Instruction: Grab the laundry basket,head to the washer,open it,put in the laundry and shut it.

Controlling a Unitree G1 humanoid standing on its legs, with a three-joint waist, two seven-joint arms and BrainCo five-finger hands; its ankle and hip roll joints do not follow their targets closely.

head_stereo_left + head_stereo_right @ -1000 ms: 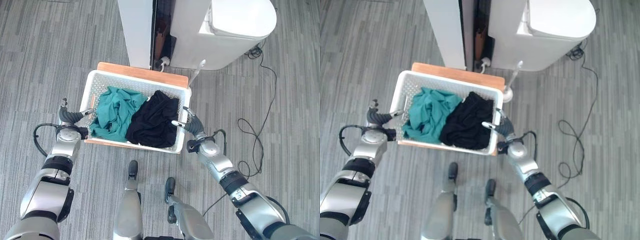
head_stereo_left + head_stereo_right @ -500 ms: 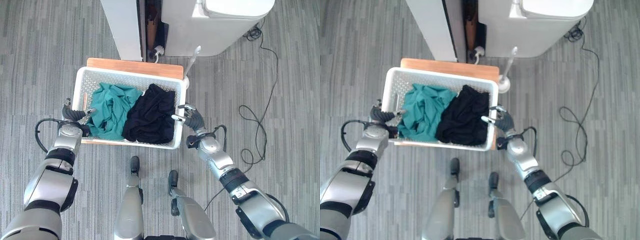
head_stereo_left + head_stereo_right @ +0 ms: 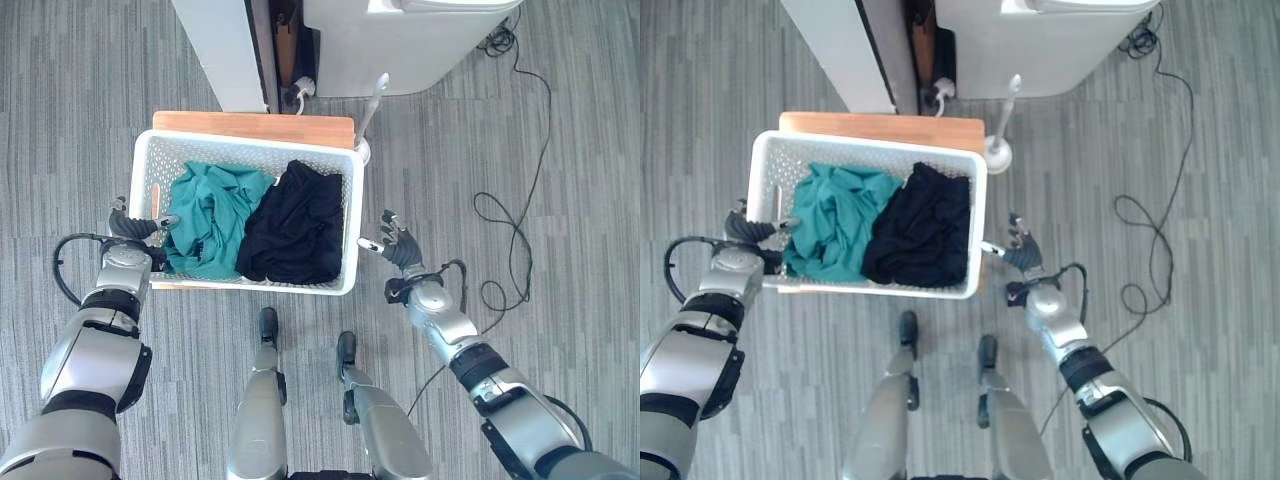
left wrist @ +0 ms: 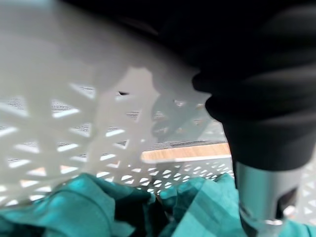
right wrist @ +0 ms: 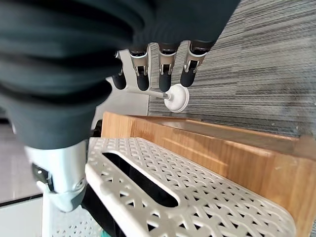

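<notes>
**Two hands flank the laundry basket**

Both hands sit at the white laundry basket (image 3: 140,190), which rests on a wooden board (image 3: 253,129) holding a teal garment (image 3: 205,220) and a black garment (image 3: 295,220). Left hand (image 3: 133,226) is open at the rim. Right hand (image 3: 400,245) hangs just beside it, fingers relaxed, gripping nothing. Toilet (image 3: 420,45) stands beyond.
</notes>
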